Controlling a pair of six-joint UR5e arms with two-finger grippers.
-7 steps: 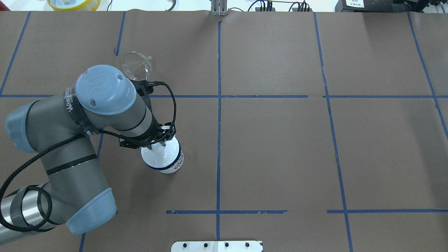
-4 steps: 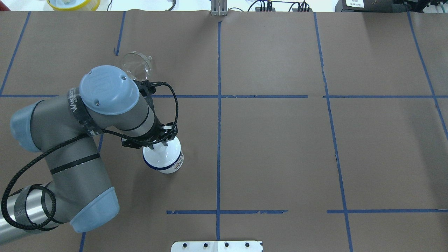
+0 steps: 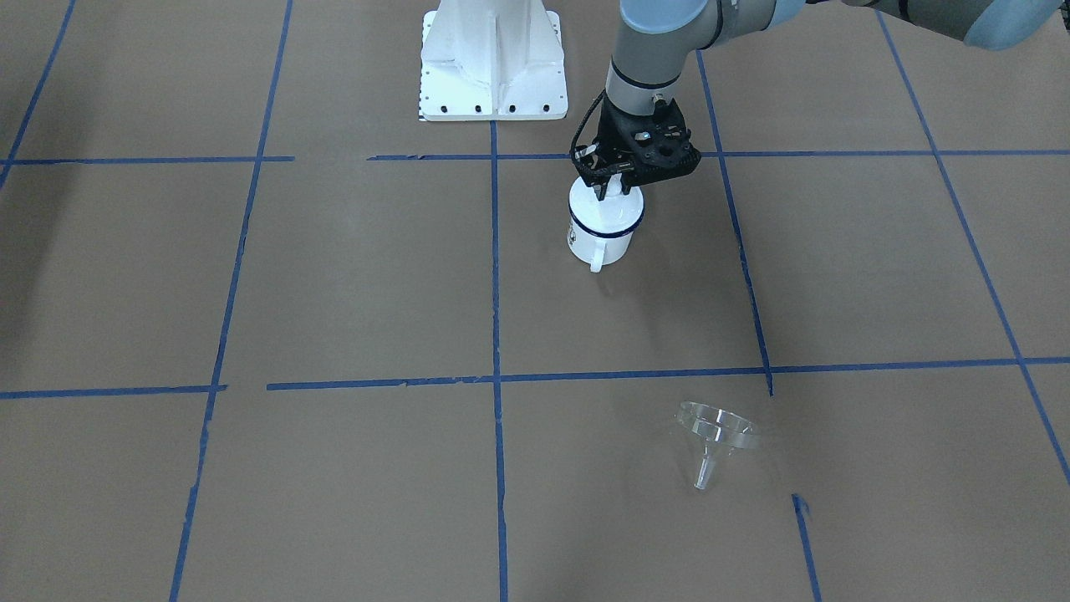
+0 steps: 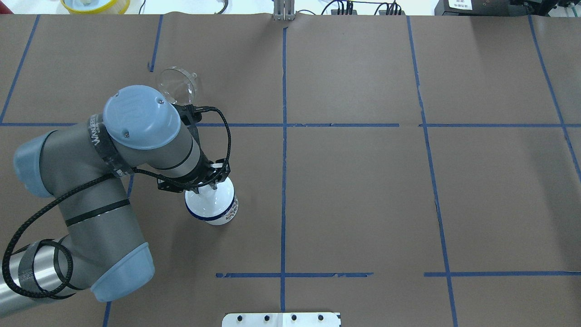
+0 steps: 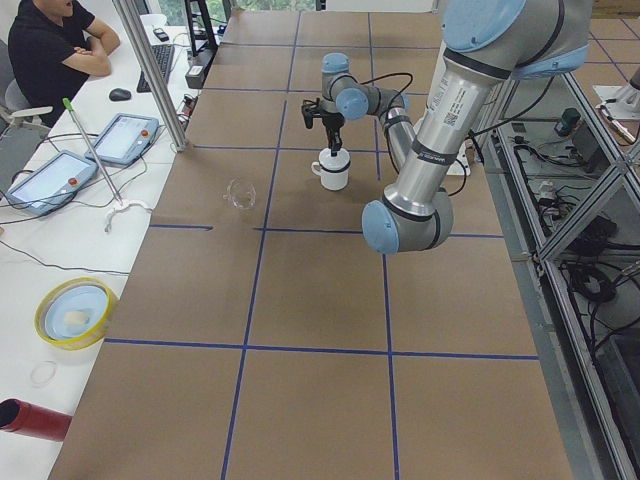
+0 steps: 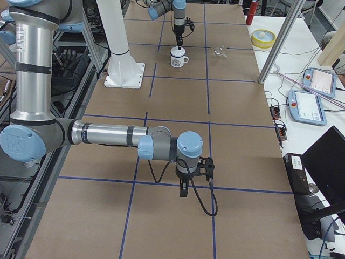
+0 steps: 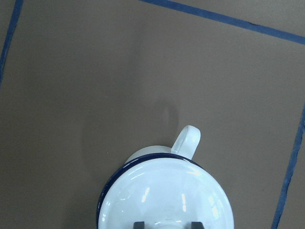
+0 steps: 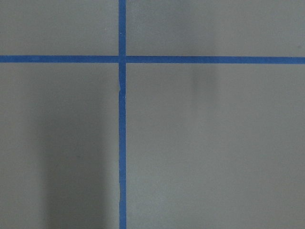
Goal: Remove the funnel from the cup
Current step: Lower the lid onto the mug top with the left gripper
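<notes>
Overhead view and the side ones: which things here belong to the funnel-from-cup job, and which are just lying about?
Belong to the job:
funnel, on the table, apart from the cup
cup
left gripper, right over the cup

Just lying about, on the side bench:
yellow-rimmed bowl
red cylinder
control tablets

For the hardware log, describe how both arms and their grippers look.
The left arm and right arm are grey tubes with pale blue joint caps. A black braided cable loops along the left arm, which carries a black band with white lettering. The left gripper and right gripper are black; a black cable hangs by the right one.
</notes>
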